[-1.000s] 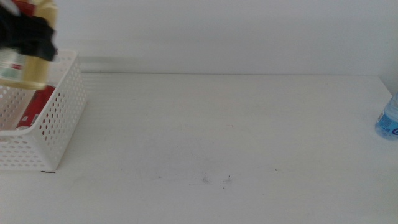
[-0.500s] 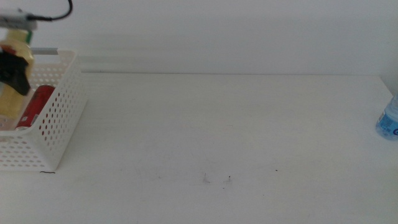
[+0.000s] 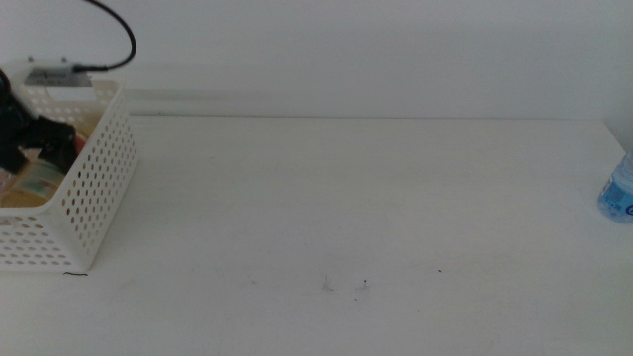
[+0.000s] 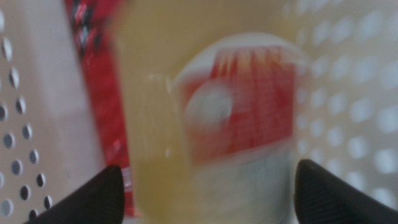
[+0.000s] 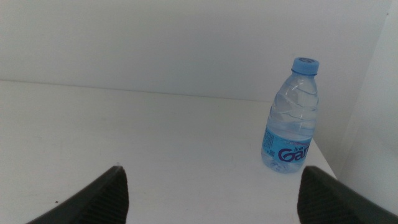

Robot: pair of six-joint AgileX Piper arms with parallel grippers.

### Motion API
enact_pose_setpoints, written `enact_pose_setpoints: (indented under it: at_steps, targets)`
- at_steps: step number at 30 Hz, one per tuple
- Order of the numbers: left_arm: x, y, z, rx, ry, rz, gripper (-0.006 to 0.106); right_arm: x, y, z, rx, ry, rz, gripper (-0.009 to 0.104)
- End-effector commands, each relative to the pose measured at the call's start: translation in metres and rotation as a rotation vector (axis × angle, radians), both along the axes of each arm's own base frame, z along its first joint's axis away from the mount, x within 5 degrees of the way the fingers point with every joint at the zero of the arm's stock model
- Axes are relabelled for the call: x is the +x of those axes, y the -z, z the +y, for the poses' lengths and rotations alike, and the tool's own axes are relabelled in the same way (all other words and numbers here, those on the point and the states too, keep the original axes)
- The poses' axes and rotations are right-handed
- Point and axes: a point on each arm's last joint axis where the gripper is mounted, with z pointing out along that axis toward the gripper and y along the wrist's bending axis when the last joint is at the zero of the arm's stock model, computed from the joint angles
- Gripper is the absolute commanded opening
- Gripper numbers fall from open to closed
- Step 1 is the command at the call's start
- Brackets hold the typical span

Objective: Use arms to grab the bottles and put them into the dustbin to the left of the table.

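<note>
My left gripper (image 3: pixel 38 140) is down inside the white dustbin (image 3: pixel 97 188) at the table's left end. Its jaws stand open in the left wrist view (image 4: pixel 209 167). The yellow juice bottle (image 4: pixel 211 118) with the red label is blurred between them, and in the middle view this bottle (image 3: pixel 36 180) lies low in the dustbin. The red can (image 4: pixel 93 81) lies beside it against the perforated wall. The clear water bottle (image 5: pixel 292 118) with the blue cap stands upright at the table's right edge (image 3: pixel 619 193). My right gripper (image 5: pixel 212 169) is open, short of that bottle, with nothing between its fingers.
The white table (image 3: pixel 346 208) carries a few dark specks (image 3: pixel 346 285) near the front. A black cable (image 3: pixel 117 40) loops above the grey camera mount on my left gripper. A white wall rises behind the table.
The left gripper has gone down into the dustbin with the yellow bottle. The bottle, held upright above the rim before, now lies low inside, beside the red can.
</note>
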Motion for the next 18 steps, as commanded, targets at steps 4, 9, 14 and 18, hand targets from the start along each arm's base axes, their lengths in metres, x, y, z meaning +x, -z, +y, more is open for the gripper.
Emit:
enact_pose_setpoints:
  at_steps: [4,9,14,18]
  targets:
    - [-0.006,-0.045,-0.008,0.003,-0.035,-0.126,0.094,0.0,0.0,-0.001,-0.009,0.008,-0.009,0.079]
    - [-0.031,-0.098,-0.037,-0.001,-0.04,-0.238,0.094,0.0,0.0,-0.001,-0.009,0.008,-0.009,0.079]
    - [-0.075,-0.134,-0.085,-0.042,0.047,-0.488,0.094,0.0,0.0,-0.001,-0.009,0.008,-0.009,0.079]
    - [-0.147,-0.161,-0.128,-0.053,0.175,-0.827,0.094,0.0,0.0,-0.001,-0.009,0.008,-0.009,0.079]
